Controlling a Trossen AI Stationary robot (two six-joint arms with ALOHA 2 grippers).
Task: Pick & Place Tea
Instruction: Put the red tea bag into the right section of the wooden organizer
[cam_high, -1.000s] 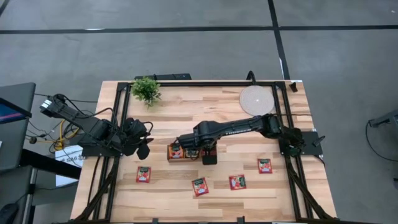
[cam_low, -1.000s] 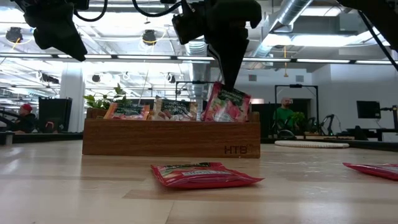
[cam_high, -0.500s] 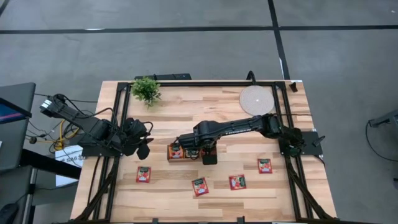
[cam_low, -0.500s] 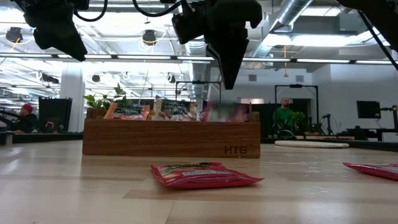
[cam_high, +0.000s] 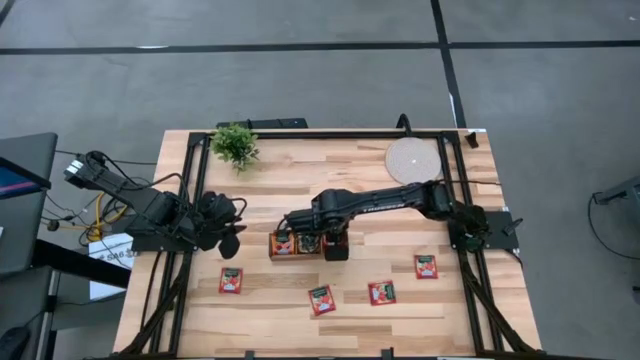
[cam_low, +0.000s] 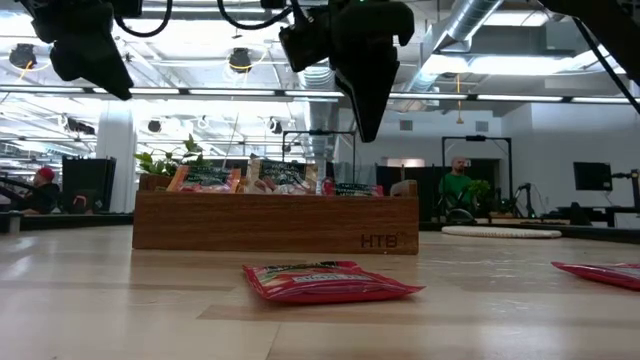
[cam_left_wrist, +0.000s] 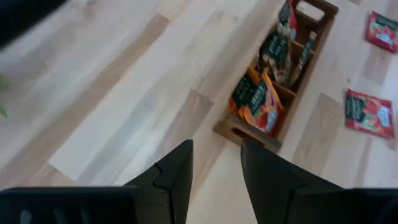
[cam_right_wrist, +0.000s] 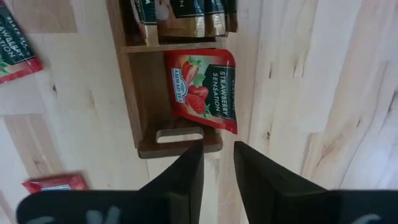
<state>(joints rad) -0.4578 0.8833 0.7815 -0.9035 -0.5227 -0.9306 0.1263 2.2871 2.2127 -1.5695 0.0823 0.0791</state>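
Note:
A long wooden tray (cam_high: 295, 243) at the table's middle holds several tea sachets standing in its compartments. One red sachet (cam_right_wrist: 205, 90) lies in the tray's right-end compartment, its edge resting over the tray's long wall (cam_right_wrist: 235, 74). My right gripper (cam_right_wrist: 217, 163) hangs open straight above that end, fingers pointing down, with nothing between them; the low view shows the right gripper (cam_low: 365, 125) well above the tray (cam_low: 275, 222). Several red sachets lie flat on the table nearer the front, among them one (cam_high: 321, 299) and another (cam_high: 231, 280). My left gripper (cam_left_wrist: 216, 163) waits open at the table's left edge.
A small potted plant (cam_high: 235, 145) stands at the far left and a round pale mat (cam_high: 413, 160) at the far right. Black frame rails run along the table's left and right edges. Bare wood lies between the tray and the far edge.
My right gripper has let go of a red sachet that it held upright over the tray's right end. The sachet has dropped and now lies in the end compartment, tipped over flat. The gripper itself has stayed in place above it.

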